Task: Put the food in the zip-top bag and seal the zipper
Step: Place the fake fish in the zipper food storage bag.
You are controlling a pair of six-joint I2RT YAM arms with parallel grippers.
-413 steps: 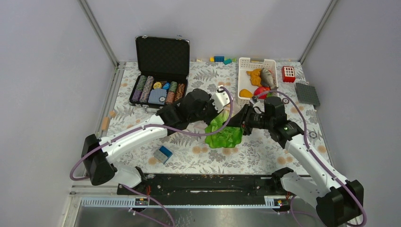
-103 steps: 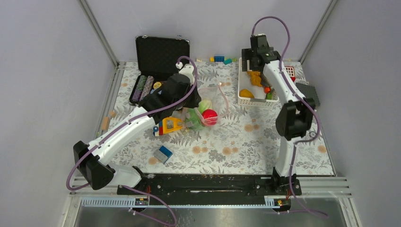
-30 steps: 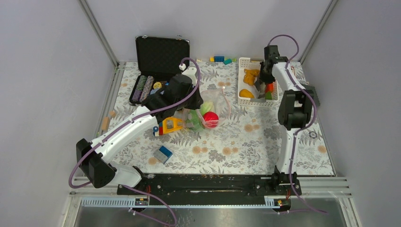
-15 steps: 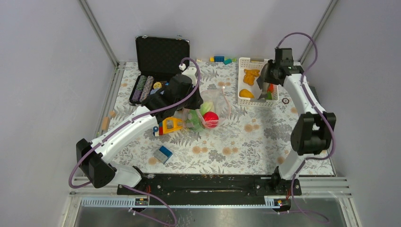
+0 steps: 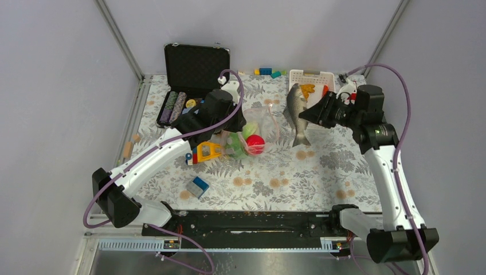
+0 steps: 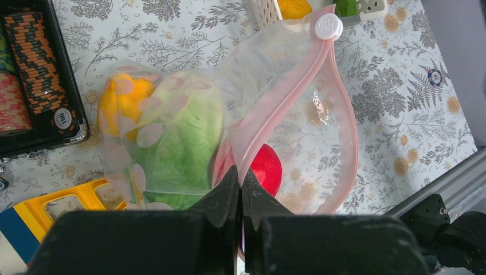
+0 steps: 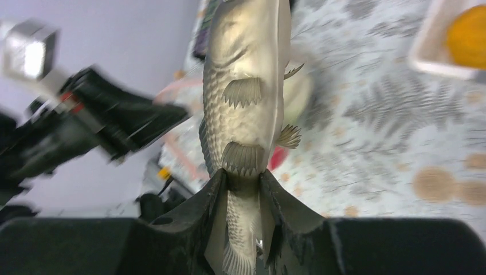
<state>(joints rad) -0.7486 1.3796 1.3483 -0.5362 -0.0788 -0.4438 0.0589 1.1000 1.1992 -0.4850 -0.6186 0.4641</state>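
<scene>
The clear zip-top bag (image 5: pixel 259 121) with a pink zipper strip (image 6: pixel 344 114) lies open mid-table. Inside it are green lettuce (image 6: pixel 183 143), a red ball (image 6: pixel 268 169) and a yellow piece (image 6: pixel 117 100). My left gripper (image 6: pixel 240 179) is shut on the bag's pink zipper edge and holds the mouth up. A white slider (image 6: pixel 330 26) sits at the zipper's far end. My right gripper (image 7: pixel 243 183) is shut on the tail end of a grey toy fish (image 7: pixel 246 86). The fish (image 5: pixel 296 112) hangs in the air just right of the bag's mouth.
The white basket (image 5: pixel 312 73) at the back right holds orange and red food pieces. An open black case of poker chips (image 5: pixel 192 109) stands back left. A yellow toy (image 5: pixel 207 152) lies beside the bag, and a blue block (image 5: pixel 200 186) lies nearer the front.
My right gripper has lifted the grey fish out of the white basket and carried it left and forward toward the bag. The left arm has moved a little.
</scene>
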